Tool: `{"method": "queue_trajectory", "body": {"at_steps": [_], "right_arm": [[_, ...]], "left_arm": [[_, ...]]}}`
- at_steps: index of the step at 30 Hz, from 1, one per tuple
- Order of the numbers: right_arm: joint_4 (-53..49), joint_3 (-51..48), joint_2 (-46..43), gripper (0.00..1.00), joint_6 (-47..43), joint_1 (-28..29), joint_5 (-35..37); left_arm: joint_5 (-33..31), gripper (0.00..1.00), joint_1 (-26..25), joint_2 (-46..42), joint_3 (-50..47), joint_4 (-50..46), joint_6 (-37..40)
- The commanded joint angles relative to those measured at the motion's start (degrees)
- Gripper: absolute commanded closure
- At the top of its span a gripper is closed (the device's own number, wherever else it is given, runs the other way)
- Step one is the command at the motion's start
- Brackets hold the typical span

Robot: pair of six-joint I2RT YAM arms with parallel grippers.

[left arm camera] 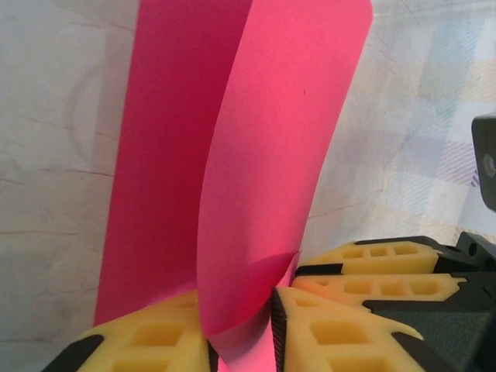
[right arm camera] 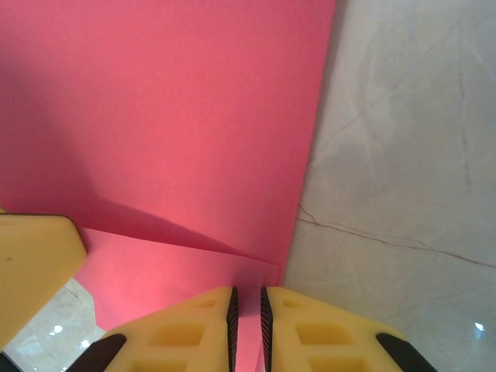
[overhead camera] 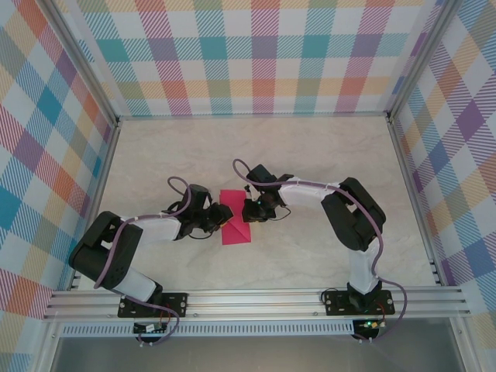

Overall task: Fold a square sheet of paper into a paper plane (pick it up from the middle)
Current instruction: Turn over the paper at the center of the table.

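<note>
Square sheet of paper (overhead camera: 236, 231): bright pink-red, on the pale marble-look table (overhead camera: 155, 155), between the two grippers; partly folded, no longer a flat square.
Raised flap: in the left wrist view one part of the sheet curls up off the flat part and stands nearly upright; its top and the flat part's far end are cut off by the frame.
Fold line: in the right wrist view a shallow crease runs above the fingers; the sheet's far corners lie outside the frame.
Left gripper (left arm camera: 242, 341): at the sheet's left edge, yellow fingers (left arm camera: 155, 341) either side of the curled flap; the gap looks wider than the paper, so I cannot tell if it pinches.
Right gripper (right arm camera: 247, 318): at the sheet's right edge, clenched on it, pads almost together with a pink sliver between.
Left gripper's yellow finger (right arm camera: 31, 263): left of the sheet's near corner, cut off in the right wrist view.
</note>
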Motion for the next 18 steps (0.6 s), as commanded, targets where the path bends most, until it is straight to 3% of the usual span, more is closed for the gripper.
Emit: {"method": "queue_trajectory", "body": {"at_steps": [1, 5, 9, 12, 18], "right_arm": [[0.83, -0.72, -0.43, 0.82, 1.00, -0.80, -1.78], [2.81, -3.21, -5.98, 0.78, 1.89, -2.05, -1.81], [3.59, -6.62, -14.38, 0.63, 2.80, -3.94, 2.03], [2.45, -8.84, -19.75, 0.53, 2.89, -5.19, 7.15], [0.17, -12.38, -26.69, 0.31, 3.59, -8.24, 15.08]], "left_arm": [[0.32, 0.82, -0.75, 0.41, 1.65, 1.87, 1.67], [-1.65, 0.91, -0.75, -1.26, 1.37, 1.42, 3.37], [-4.42, 0.96, -0.75, -5.39, 3.34, -5.70, 7.07], [-8.68, 0.96, -0.83, -10.90, 6.38, -16.59, 11.17], [-25.28, 0.96, -1.61, -17.75, 19.32, -47.20, 20.01]]}}
